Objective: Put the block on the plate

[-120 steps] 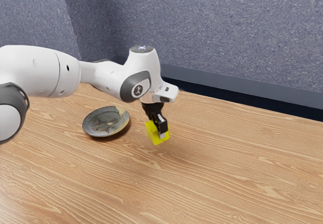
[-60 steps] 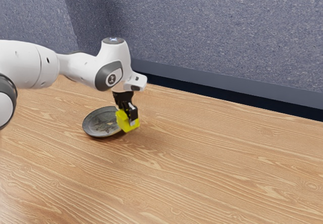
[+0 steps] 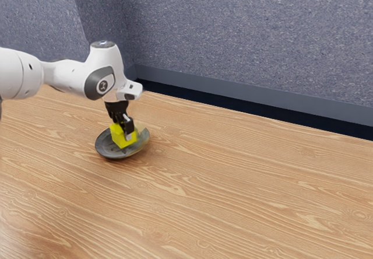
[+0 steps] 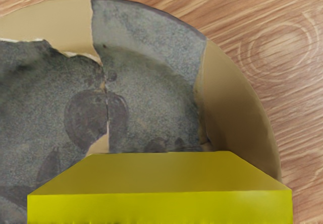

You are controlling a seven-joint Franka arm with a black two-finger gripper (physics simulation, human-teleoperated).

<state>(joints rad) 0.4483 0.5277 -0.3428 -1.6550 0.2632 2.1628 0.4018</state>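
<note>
Yellow against dark grey, in the exterior view: held the block (image 3: 120, 138) in the gripper (image 3: 124, 132), with the jaws clenched on it. Carried it slightly tilted, within the outline of the plate (image 3: 104, 146). Could not tell from there its contact or lack of contact with the plate's surface. Found the plate on the wood-grained table (image 3: 233, 195), in from the wall-side edge and toward the exterior view's left. Reached in from that left with the white arm (image 3: 67, 75). Saw a dark band (image 3: 233, 108) along that same table edge and a speckled blue-grey wall (image 3: 245, 31) behind.

In the wrist view, saw the block close under the hand, hiding part of the plate. Beyond it, made out grey speckled ware with tan patches at the rim, jagged seams and dark rounded marks. Outside the rim, saw bare table with a ringed knot (image 4: 280, 47) in the grain.
</note>
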